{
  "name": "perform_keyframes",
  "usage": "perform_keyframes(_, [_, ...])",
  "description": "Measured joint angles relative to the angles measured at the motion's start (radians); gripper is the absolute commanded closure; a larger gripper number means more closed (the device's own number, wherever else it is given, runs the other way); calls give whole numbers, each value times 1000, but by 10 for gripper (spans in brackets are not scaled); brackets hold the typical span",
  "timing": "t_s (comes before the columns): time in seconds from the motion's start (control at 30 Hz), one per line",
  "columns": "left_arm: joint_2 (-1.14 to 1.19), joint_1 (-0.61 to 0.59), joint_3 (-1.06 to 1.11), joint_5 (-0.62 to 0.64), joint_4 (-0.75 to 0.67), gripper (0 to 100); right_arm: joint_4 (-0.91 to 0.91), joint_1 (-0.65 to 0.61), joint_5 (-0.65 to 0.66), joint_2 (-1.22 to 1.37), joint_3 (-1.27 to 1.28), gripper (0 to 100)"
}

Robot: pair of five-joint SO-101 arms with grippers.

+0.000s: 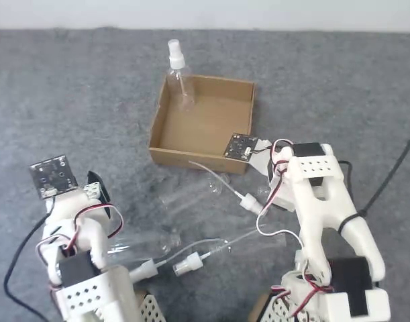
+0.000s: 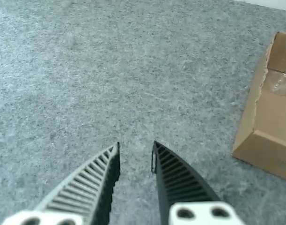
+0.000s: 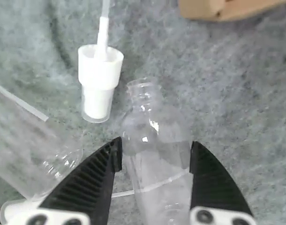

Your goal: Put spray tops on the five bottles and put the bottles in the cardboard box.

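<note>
A capped clear bottle [image 1: 181, 80] stands in the far left corner of the cardboard box [image 1: 191, 157]. Several uncapped clear bottles [image 1: 191, 194] and white spray tops [image 1: 188, 263] lie on the grey carpet between the arms. My right gripper [image 3: 154, 145] has closed, its fingers touching both sides of a lying open-necked bottle [image 3: 150, 122]. A spray top [image 3: 98, 84] with its dip tube lies just beside that bottle's neck. My left gripper [image 2: 135, 145] hangs slightly open over bare carpet with nothing between its fingers, and the box [image 2: 269, 126] is off to its side.
Another clear bottle [image 3: 35, 154] lies beside the right gripper. A box corner [image 3: 217, 9] is just beyond the spray top. Both arm bases [image 1: 90, 288] stand at the near edge. A black cable [image 1: 392, 174] runs along the right.
</note>
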Motion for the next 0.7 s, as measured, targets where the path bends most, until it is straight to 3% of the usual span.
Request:
perform_keyframes(0.2, [0,0,0,0,0,895,0,54,-5,0,-2,847])
perform_keyframes(0.57, [0,0,0,0,0,895,0,74,-247,0,-2,847])
perform_keyframes(0.7, [0,0,0,0,0,895,0,74,-275,0,-2,843])
